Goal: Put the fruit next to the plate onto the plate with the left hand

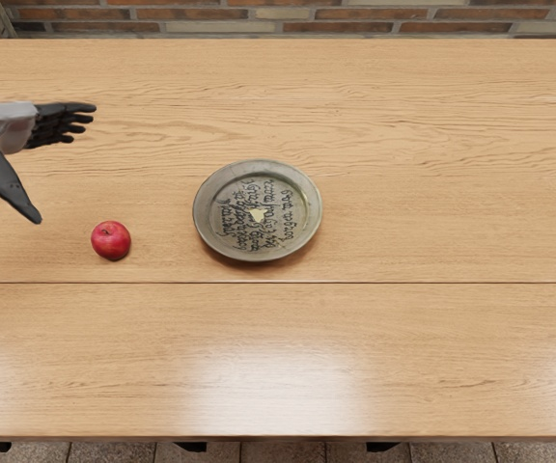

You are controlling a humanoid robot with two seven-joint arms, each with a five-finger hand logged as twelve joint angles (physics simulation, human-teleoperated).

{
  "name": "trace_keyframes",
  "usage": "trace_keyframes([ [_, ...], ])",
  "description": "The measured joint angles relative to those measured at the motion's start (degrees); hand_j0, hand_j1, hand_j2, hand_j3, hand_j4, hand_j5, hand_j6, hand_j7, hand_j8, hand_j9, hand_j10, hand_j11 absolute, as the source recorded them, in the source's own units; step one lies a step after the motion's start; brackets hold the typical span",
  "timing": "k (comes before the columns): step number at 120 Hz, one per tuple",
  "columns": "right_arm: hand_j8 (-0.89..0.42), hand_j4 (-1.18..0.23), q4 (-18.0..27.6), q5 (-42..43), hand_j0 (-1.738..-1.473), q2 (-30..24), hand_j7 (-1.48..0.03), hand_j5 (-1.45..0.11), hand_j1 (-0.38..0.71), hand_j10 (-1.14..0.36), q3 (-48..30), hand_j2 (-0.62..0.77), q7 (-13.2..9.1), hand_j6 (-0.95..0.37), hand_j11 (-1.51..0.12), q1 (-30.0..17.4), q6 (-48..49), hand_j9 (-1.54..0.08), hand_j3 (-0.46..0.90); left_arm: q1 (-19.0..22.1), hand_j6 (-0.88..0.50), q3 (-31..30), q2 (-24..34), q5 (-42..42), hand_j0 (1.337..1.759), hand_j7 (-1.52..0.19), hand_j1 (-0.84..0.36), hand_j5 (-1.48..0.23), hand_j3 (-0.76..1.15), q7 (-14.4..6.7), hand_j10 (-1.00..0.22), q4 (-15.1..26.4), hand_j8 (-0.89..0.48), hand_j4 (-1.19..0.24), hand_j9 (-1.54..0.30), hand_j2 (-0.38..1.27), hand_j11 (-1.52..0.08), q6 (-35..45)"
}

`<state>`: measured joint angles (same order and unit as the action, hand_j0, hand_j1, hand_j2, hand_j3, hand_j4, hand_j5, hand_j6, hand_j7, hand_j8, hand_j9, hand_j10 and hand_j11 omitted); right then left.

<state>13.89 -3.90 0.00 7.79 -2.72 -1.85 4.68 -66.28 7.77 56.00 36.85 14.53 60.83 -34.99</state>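
Observation:
A small red apple (111,240) lies on the wooden table, a short way left of the plate. The plate (258,209) is round, grey-green and patterned, with nothing on it. My left hand (46,145) comes in from the left edge, black fingers stretched out toward the right and thumb pointing down. It hovers above and to the left of the apple, well apart from it, open and holding nothing. The right arm does not show.
The wooden table (403,318) fills the view, with a seam running across it just below the apple and plate. A brick wall (278,17) lies behind the far edge. The near edge runs along the bottom.

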Motion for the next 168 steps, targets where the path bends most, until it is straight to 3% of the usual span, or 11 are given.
trace_keyframes([
  [20,-0.01,-0.01,0.0,0.0,-1.658,0.0,-0.02,-0.02,-0.33,-0.01,0.01,0.0,0.0,-0.01,-0.02,-0.01,-0.16,-0.02,0.0,-0.12,-0.01,-0.75,-0.26,-0.02,1.658,0.0,0.35,0.0,0.0,-0.19,0.0,0.14,-0.01,0.0,0.0,0.0,0.0,0.0],
  [26,-0.01,-0.01,0.0,0.0,-1.658,0.0,-0.02,-0.02,-0.33,-0.01,0.02,0.0,0.0,-0.01,-0.02,0.0,-0.18,-0.02,0.0,-0.93,-0.01,-0.82,-0.28,-0.03,1.658,0.0,0.35,0.0,0.0,-2.63,0.0,0.27,-0.01,0.0,0.0,0.0,0.0,0.0],
  [32,-0.01,-0.01,0.0,0.0,-1.658,0.0,-0.02,-0.02,-0.33,-0.01,0.02,0.0,0.0,-0.01,-0.02,0.0,-0.19,-0.02,0.0,-1.67,-0.01,-0.7,-0.2,-0.07,1.658,0.0,0.35,0.0,0.0,-6.59,0.0,1.24,-0.01,0.0,0.0,0.0,0.0,0.0],
  [46,-0.01,-0.01,0.0,0.01,-1.658,0.0,-0.02,-0.02,-0.33,-0.01,0.03,0.0,0.0,-0.01,-0.02,0.0,-0.2,-0.02,0.0,-8.33,-0.01,-0.45,-0.07,-0.18,1.658,0.0,0.35,0.0,0.0,-16.4,0.0,3.53,0.0,0.0,0.0,0.0,0.0,-0.01],
  [67,-0.01,-0.01,0.0,-0.01,-1.658,0.0,-0.02,-0.02,-0.33,-0.01,0.03,0.0,0.0,-0.01,-0.02,-0.01,-0.2,-0.02,0.0,-12.29,-0.01,0.38,-2.47,-3.26,1.658,0.0,0.35,0.0,0.0,-39.61,-0.01,4.68,-0.01,-0.01,0.0,0.0,0.0,-0.03],
  [73,-0.01,-0.01,0.0,0.01,-1.658,0.0,-0.02,-0.02,-0.33,-0.01,0.03,0.0,-0.01,-0.01,-0.02,-0.01,-0.2,-0.02,0.0,-12.83,-0.01,1.05,-2.83,-4.16,1.658,-0.01,0.35,-0.01,0.0,-43.39,-0.01,5.34,-0.01,-0.01,0.0,0.0,0.0,-0.04],
  [79,-0.01,-0.01,0.0,0.01,-1.658,0.0,-0.02,-0.02,-0.33,-0.01,0.03,0.0,0.0,-0.01,-0.02,-0.01,-0.2,-0.02,0.0,-13.86,-0.01,1.83,-3.03,-4.56,1.658,-0.01,0.34,-0.01,0.0,-45.74,-0.01,7.06,-0.01,-0.01,-0.01,0.0,-0.01,-0.04],
  [98,-0.01,-0.01,0.0,0.01,-1.658,0.0,-0.02,-0.02,-0.33,-0.01,0.03,0.0,0.0,-0.01,-0.02,-0.01,-0.2,-0.02,0.0,-14.11,-0.03,5.7,-6.55,-5.2,1.658,-0.04,0.32,-0.04,0.0,-48.7,-0.03,11.36,-0.03,-0.03,-0.04,0.01,-0.04,-0.04],
  [125,-0.01,-0.01,0.0,0.0,-1.658,0.0,-0.02,-0.02,-0.33,-0.01,0.03,0.0,0.0,-0.01,-0.02,-0.01,-0.2,-0.02,0.0,-13.23,-0.05,7.47,-7.07,2.94,1.658,-0.05,0.3,-0.05,0.0,-49.44,-0.05,23.25,-0.05,-0.05,-0.05,0.01,-0.05,-0.03],
  [137,-0.01,-0.01,0.0,0.01,-1.658,0.0,-0.02,-0.02,-0.33,-0.01,0.03,0.0,0.0,-0.01,-0.02,-0.01,-0.2,-0.02,0.0,-12.74,-0.05,4.82,-7.37,9.23,1.658,-0.06,0.29,-0.06,0.0,-49.5,-0.05,27.0,-0.05,-0.05,-0.06,0.01,-0.06,-0.02],
  [168,-0.01,-0.01,0.0,0.0,-1.658,0.0,-0.02,-0.02,-0.33,-0.01,0.03,0.0,0.0,-0.01,-0.02,0.0,-0.2,-0.02,0.0,-12.09,-0.08,1.17,-8.59,15.7,1.658,-0.1,0.26,-0.1,0.0,-49.53,-0.08,30.03,-0.08,-0.08,-0.1,0.02,-0.1,-0.02],
])
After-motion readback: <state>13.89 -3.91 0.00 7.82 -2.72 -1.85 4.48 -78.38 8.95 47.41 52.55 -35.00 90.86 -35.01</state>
